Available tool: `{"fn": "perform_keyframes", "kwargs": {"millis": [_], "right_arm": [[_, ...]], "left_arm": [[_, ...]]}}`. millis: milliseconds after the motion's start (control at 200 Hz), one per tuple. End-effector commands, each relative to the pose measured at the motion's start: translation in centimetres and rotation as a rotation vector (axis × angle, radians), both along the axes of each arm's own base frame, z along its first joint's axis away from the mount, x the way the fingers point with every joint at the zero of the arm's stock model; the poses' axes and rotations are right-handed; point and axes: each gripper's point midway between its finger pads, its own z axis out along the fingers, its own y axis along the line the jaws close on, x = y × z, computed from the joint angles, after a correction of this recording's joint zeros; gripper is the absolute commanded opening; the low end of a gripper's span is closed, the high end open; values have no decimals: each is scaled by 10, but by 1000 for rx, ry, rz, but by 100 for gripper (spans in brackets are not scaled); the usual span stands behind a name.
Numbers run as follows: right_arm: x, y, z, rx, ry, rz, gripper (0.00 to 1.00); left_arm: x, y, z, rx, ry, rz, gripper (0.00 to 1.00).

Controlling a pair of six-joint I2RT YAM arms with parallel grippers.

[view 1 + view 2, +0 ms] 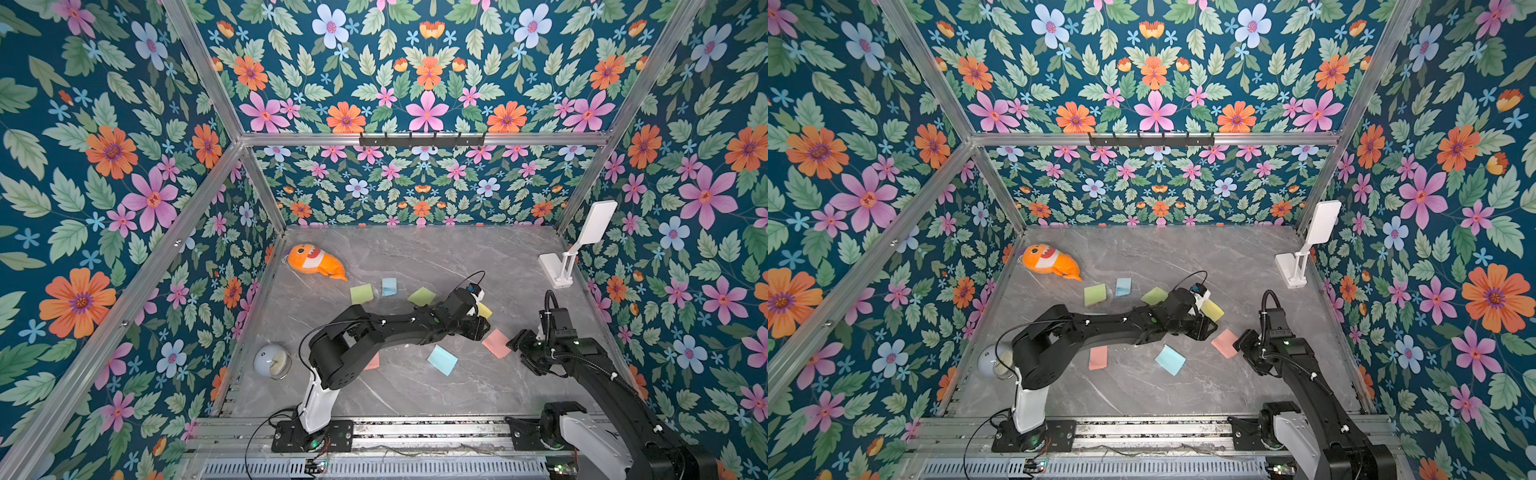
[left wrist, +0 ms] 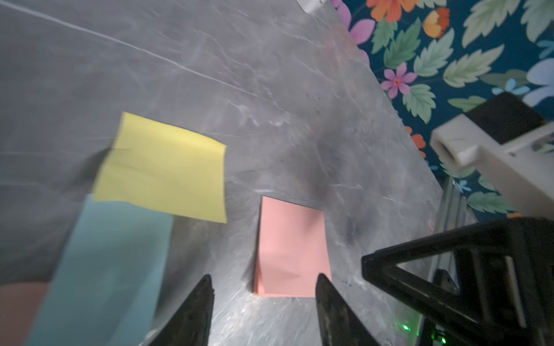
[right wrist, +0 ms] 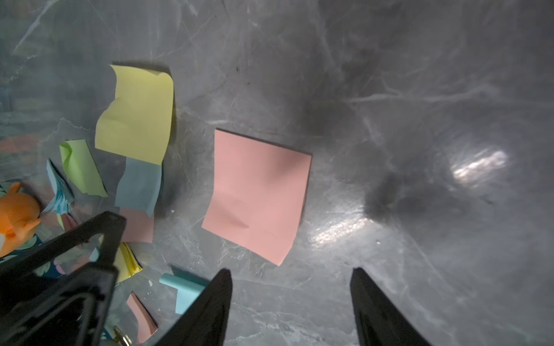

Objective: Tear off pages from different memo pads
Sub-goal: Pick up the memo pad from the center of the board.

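Jaws on my left gripper (image 2: 263, 281) are standing well apart with nothing between them, and the right gripper (image 3: 290, 272) is gaping the same way, equally empty. Both are hanging just beside the pale pink square sticky-note pad (image 3: 257, 194), which is lying flat on the grey marble-patterned tabletop (image 3: 419, 90) between them. I am judging that pad to be the step in hand. I am planning to pin one edge with the right gripper while the left is nipping only the free corner of its top sheet, then peeling low and slowly so the block is not lifting too. Near the left gripper a curled yellow paper sheet (image 3: 135, 113) and a blue paper sheet (image 3: 139, 185) are overlapping; they are resting on the table.
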Motion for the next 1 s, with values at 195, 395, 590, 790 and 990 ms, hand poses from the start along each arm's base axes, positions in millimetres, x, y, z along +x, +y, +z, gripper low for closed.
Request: {"fn": "perform_keyframes", "kwargs": {"millis": [195, 395, 590, 790, 990], "right_arm": [[-1, 19, -15, 126, 2, -63, 58], [5, 21, -21, 142, -15, -80, 57], [15, 21, -17, 150, -47, -91, 54], [19, 21, -16, 148, -51, -90, 51], [20, 21, -17, 143, -54, -91, 51]], "left_arm": [[-11, -19, -34, -38, 93, -63, 54], [-20, -25, -47, -59, 157, -86, 44], [-30, -22, -53, -62, 192, -102, 28], [-31, -23, -50, -70, 189, -110, 19], [-32, -24, -50, -73, 189, -115, 17]]}}
